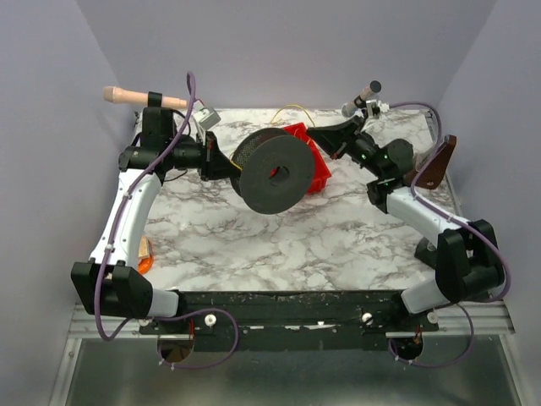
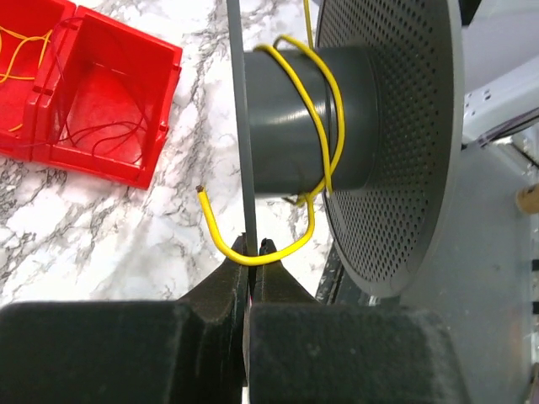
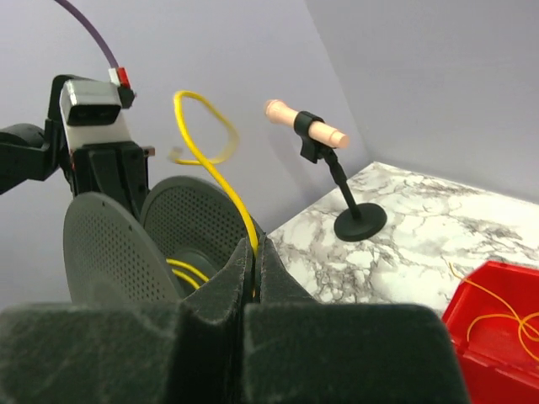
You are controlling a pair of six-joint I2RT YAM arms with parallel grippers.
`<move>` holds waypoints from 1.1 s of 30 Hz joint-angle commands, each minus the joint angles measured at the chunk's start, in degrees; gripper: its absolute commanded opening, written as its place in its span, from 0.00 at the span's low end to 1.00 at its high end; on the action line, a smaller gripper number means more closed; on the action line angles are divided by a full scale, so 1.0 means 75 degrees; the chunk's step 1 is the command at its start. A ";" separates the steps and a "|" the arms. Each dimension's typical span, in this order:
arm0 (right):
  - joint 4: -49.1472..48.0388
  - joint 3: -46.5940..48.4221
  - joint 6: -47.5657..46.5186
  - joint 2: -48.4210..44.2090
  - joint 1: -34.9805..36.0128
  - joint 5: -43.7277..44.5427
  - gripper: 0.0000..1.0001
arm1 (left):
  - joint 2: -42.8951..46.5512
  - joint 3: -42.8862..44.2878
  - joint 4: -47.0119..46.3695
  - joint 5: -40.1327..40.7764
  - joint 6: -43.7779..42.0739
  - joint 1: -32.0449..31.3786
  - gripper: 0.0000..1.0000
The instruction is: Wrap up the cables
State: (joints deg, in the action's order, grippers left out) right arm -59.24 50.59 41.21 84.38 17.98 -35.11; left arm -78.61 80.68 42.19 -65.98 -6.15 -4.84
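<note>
Red bin (image 1: 317, 165) behind spool (image 1: 262, 190) with yellow cable (image 2: 240, 257)

a white marble table (image 1: 279, 245) with grey veining fills the middle of the top view. toward its upper centre sits a red bin (image 2: 93, 164) showing 2 open compartments side by side. a black stand (image 3: 360, 223) rests on its round base near the upper left corner. a small orange thing (image 1: 145, 255) lies at the left edge, partly hidden.

Pale lavender walls (image 1: 287, 51) enclose a white marble-patterned table (image 1: 279, 245).
</note>
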 commanded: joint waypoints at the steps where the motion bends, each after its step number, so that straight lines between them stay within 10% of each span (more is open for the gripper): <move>1: 0.0516 0.1140 -0.0244 0.0222 -0.0019 -0.0123 0.01 | 0.0379 -0.0151 0.1161 -0.0005 -0.1279 -0.0408 0.00; 16: 0.1371 0.1904 -0.2001 0.0047 0.0931 -0.1899 0.01 | 0.0169 0.0000 0.0457 0.0453 -0.0317 -0.1358 0.00; 33: 0.6396 0.2231 -0.7836 -0.0587 0.1317 -0.2854 0.11 | 0.0004 0.0363 0.0995 0.1823 -0.1007 -0.1370 0.00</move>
State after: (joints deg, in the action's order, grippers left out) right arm -25.06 64.64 -2.74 80.09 25.80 -53.84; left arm -78.91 80.97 49.76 -57.04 -11.49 -15.25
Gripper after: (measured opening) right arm 0.083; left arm 0.017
